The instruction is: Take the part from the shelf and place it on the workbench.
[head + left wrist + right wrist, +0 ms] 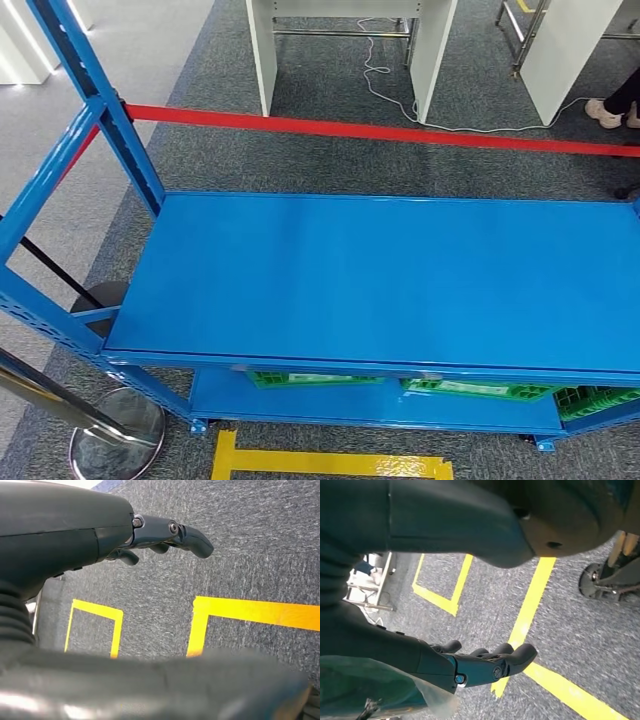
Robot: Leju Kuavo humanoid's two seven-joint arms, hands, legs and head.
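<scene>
Shelf [377,280]: smooth flat blue metal, green crates [468,388] beneath.

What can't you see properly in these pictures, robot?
- Green crates on the lower shelf, head view: the blue top shelf covers most of them, so their contents are hidden.
- Person's shoes, head view: the rest of the person is cut off by the picture's edge.
- Right hand, right wrist view: something see-through sits beside it, too blurred to identify.
- Left hand, left wrist view: a blurred dark shape covers the floor nearest the camera.
</scene>
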